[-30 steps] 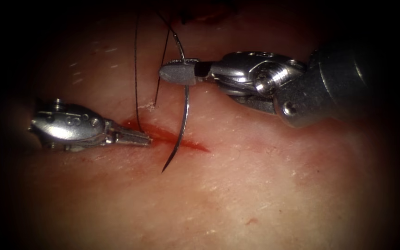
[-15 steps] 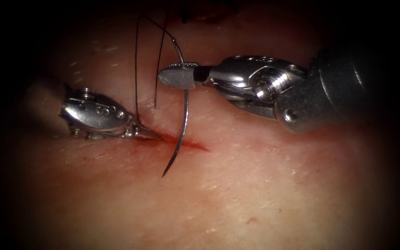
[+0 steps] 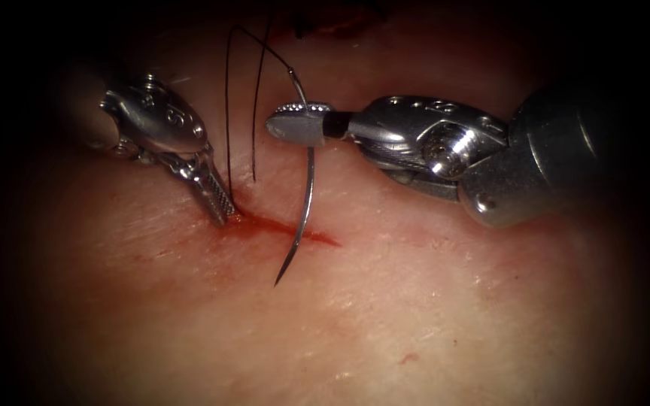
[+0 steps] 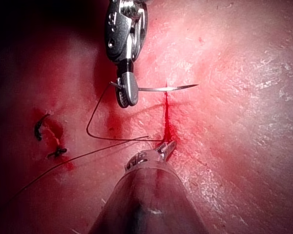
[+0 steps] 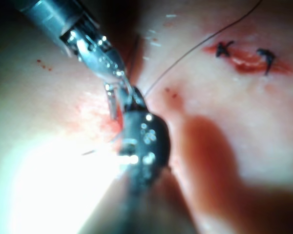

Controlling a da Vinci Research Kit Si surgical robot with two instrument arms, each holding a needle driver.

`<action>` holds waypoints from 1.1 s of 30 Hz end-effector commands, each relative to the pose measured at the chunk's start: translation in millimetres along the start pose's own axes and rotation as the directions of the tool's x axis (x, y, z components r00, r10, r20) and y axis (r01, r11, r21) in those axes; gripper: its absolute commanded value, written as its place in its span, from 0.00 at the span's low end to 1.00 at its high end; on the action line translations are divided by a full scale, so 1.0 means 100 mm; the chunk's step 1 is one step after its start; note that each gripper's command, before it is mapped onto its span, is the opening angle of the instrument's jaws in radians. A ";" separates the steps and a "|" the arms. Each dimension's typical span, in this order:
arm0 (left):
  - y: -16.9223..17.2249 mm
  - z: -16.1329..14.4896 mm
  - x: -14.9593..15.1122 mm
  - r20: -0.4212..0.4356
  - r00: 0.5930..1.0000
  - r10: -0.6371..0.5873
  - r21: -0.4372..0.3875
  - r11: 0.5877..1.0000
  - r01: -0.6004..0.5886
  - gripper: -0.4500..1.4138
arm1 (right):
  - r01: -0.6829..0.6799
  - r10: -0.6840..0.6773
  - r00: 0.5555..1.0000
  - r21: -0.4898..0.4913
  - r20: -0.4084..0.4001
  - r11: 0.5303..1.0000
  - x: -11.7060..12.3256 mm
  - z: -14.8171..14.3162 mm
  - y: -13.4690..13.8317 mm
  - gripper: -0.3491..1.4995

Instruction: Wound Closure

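One slab of pale pink pork-belly tissue (image 3: 430,316) with one short red slit-like cut (image 3: 287,229), wet with red fluid. A separate earlier closure with two dark knots (image 5: 244,54) lies well apart from that cut.

Two silver steel tools. Right arm's pincer (image 3: 299,124) is clenched on the one thin curved steel needle (image 3: 306,199) near its thread end – the body arcs down across the cut, sharp tip free over the tissue just below it, not in the tissue. Left wrist view: same grip (image 4: 128,90), needle (image 4: 166,88) points away from the jaws.

Left arm's pincer (image 3: 220,204) tilts down, tip touching the tissue at the cut's left end – jaws slightly open, nothing visibly held (image 4: 165,147).

One thin black thread (image 3: 227,113) – two strands drop just beside the left pincer.
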 end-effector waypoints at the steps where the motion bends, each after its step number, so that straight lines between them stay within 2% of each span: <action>1: 0.003 0.020 0.003 0.000 1.000 -0.001 0.005 1.000 0.001 0.38 | -0.001 0.001 1.000 0.007 -0.008 1.000 -0.009 0.005 -0.007 0.00; 4: -0.002 0.025 0.000 0.004 1.000 -0.003 0.027 1.000 0.003 0.37 | 0.009 -0.009 1.000 0.008 -0.010 1.000 -0.008 0.005 -0.008 0.00; 9: -0.018 0.014 -0.001 -0.005 1.000 -0.001 0.090 0.996 0.001 0.26 | 0.010 -0.009 1.000 0.008 -0.011 1.000 -0.009 0.006 -0.010 0.00; 16: -0.043 -0.002 0.004 -0.081 0.996 -0.041 0.167 0.985 0.054 0.24 | 0.015 -0.015 1.000 0.009 -0.013 1.000 -0.009 0.006 -0.011 0.00; 20: -0.055 0.004 0.008 -0.106 0.993 -0.059 0.216 0.973 0.081 0.15 | 0.015 -0.015 1.000 0.007 -0.011 1.000 -0.009 0.006 -0.012 0.00; 27: -0.049 0.039 0.001 -0.085 0.994 -0.062 0.191 0.978 0.077 0.14 | 0.016 -0.016 1.000 0.007 -0.011 1.000 -0.010 0.006 -0.012 0.00; 33: -0.039 0.028 -0.002 -0.084 0.995 -0.056 0.177 0.982 0.070 0.15 | 0.017 -0.017 1.000 0.007 -0.011 1.000 -0.012 0.006 -0.012 0.00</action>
